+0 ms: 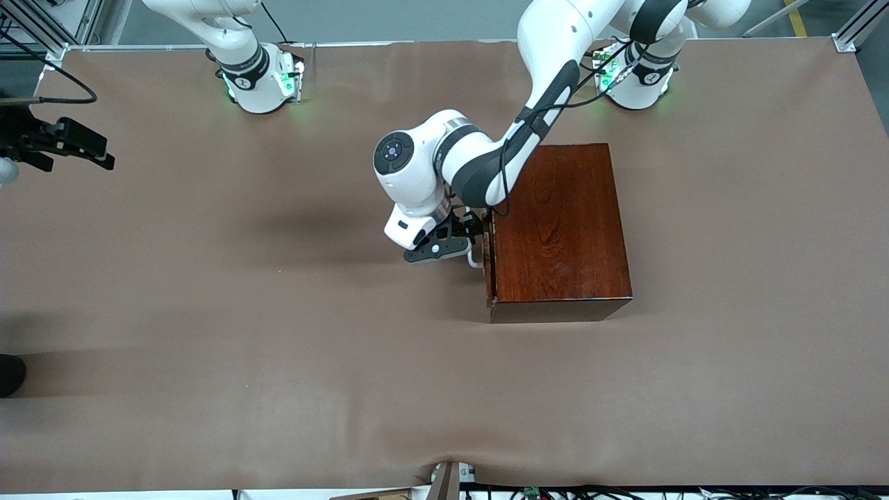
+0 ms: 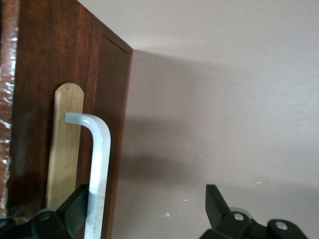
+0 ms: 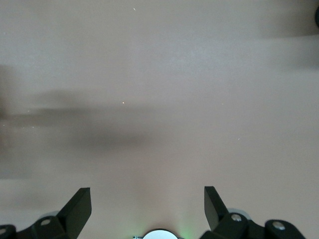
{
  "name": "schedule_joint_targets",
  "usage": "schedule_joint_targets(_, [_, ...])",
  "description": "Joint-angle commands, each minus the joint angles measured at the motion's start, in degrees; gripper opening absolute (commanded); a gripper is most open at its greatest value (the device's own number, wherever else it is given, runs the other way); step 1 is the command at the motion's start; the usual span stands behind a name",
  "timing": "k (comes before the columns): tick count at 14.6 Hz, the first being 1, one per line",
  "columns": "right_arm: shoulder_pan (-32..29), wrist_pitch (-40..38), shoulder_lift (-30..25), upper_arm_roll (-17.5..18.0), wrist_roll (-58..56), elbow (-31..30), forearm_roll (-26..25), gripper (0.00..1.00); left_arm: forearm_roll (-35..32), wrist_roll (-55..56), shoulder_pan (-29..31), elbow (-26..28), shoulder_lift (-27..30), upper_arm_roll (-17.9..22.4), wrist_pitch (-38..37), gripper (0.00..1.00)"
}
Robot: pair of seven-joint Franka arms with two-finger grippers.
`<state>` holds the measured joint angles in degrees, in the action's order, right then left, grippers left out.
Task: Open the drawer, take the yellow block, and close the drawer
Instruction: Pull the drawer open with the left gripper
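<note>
The dark reddish-brown wooden box (image 1: 562, 229) stands mid-table, and its drawer (image 2: 60, 99) is pushed in. The drawer's front faces the right arm's end of the table. My left gripper (image 1: 478, 235) is at the white U-shaped handle (image 2: 99, 159), in front of the drawer. It is open, and the handle's bar lies just inside one of its fingers (image 2: 75, 204). The other finger (image 2: 215, 204) stands well clear over the table. The yellow block is hidden. My right gripper (image 3: 148, 199) is open with nothing in it and waits over bare table.
Brown table covering (image 1: 278, 347) lies all round the box. The right arm's base (image 1: 260, 80) and the left arm's base (image 1: 639, 80) stand along the edge farthest from the front camera. The left arm's forearm (image 1: 528, 139) crosses above the box's top.
</note>
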<state>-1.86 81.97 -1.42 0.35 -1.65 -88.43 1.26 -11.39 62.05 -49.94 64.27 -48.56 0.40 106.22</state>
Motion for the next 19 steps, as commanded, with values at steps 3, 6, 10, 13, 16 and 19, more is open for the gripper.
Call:
schedule_joint_targets(3, [-1.21,-0.23,1.15,0.70,0.15,1.16,-0.73,1.00,1.20,7.72,-0.50,-3.27,-2.25,-0.75,4.43,1.00])
schedule_joint_targets(6, [-1.04,-0.41,2.91,0.70,0.50,4.13,-0.64,1.00,2.07,9.40,-1.21,-3.36,-2.25,-0.93,5.40,1.00])
schedule_joint_targets(10, [-1.30,-0.06,4.84,0.62,0.15,5.29,-0.65,1.00,2.60,14.05,-1.82,-3.36,-2.86,-0.93,7.94,1.00])
schedule_joint_targets(13, [-2.18,0.91,5.82,0.62,-0.11,5.73,-0.65,1.00,2.69,18.19,-2.26,-3.45,-3.65,-1.10,11.20,1.00])
schedule_joint_targets(16, [-2.79,0.91,6.43,0.62,-0.02,5.73,-0.47,1.00,3.31,20.21,-2.53,-3.62,-4.18,-1.45,12.69,1.00])
schedule_joint_targets(19, [-3.76,1.00,7.22,0.62,-0.02,5.73,-0.38,1.00,3.31,21.53,-2.70,-3.71,-4.18,-1.63,13.14,1.00])
